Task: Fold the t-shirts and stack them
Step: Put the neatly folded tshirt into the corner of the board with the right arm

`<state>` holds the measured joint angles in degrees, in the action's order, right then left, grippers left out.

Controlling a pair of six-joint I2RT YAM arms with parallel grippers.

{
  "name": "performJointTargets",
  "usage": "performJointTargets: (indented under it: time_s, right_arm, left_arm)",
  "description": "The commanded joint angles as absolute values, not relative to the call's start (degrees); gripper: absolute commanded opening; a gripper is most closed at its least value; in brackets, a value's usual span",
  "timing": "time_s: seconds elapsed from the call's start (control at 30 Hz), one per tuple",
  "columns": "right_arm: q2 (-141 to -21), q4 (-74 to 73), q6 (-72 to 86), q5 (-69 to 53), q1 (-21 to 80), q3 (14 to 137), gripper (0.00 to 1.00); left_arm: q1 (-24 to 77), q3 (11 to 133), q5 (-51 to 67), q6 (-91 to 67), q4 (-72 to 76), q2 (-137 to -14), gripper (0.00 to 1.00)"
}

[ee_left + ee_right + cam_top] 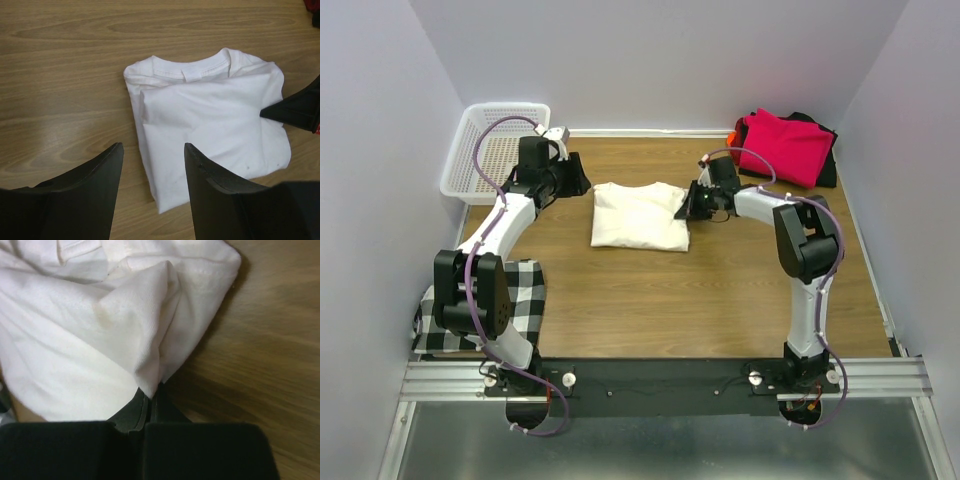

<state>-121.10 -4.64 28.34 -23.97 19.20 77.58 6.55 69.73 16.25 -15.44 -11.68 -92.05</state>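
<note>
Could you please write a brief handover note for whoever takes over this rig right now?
The left gripper is open, holding nothing, at the cream t-shirt's left side.
The right gripper is shut on that shirt's right edge.
The cream t-shirt lies folded mid-table. The magenta-red t-shirt tops the far-right pile, with the black t-shirt and orange t-shirt showing beneath.
Done: the cream fold, apparently.
Left: carry it onto the pile.

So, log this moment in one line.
left gripper: open, free | right gripper: shut on shirt edge | stack: far right
</note>
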Motion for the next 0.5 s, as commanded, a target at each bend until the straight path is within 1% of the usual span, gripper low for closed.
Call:
performJointTargets:
  time_s: [0.0, 0.03, 0.1, 0.13, 0.17, 0.27, 0.3, 0.4, 0.47]
  right_arm:
    - [-122.59, -22.21, 21.1, -0.37, 16.53, 85.5, 0.01]
    - [-123.65, -23.63, 20.31, 1.82, 16.09, 90.56, 0.01]
    - [-126.64, -27.05, 18.03, 5.25, 14.68, 96.47, 0.01]
    - [-129.96, -28.03, 17.5, 6.23, 14.24, 99.55, 0.01]
    - [-131.73, -28.91, 16.97, 6.85, 13.19, 106.37, 0.01]
    - [-138.92, -33.48, 15.65, 8.87, 11.87, 117.82, 0.01]
    - [-140.87, -35.31, 15.04, 9.57, 11.6, 124.3, 0.01]
    - [-145.1, -36.56, 14.24, 10.72, 11.25, 133.91, 0.01]
    - [-146.07, -36.39, 13.63, 11.95, 11.08, 136.48, 0.01]
  left_arm:
    - [5.98, 72.16, 18.28, -15.38, -10.99, -92.81, 0.61]
    - [5.98, 72.25, 18.63, -15.55, -10.9, -92.99, 0.61]
    - [6.06, 72.68, 19.07, -15.73, -10.72, -93.43, 0.61]
    - [5.98, 72.86, 19.59, -15.82, -10.55, -93.51, 0.61]
    - [5.98, 73.21, 19.77, -15.91, -10.46, -93.78, 0.61]
    - [5.98, 73.74, 19.87, -15.91, -10.46, -93.96, 0.61]
    - [5.98, 73.91, 19.86, -15.91, -10.46, -94.04, 0.61]
    - [5.98, 73.92, 20.13, -16.17, -10.37, -94.13, 0.61]
    - [5.98, 73.83, 20.3, -16.17, -10.46, -94.57, 0.61]
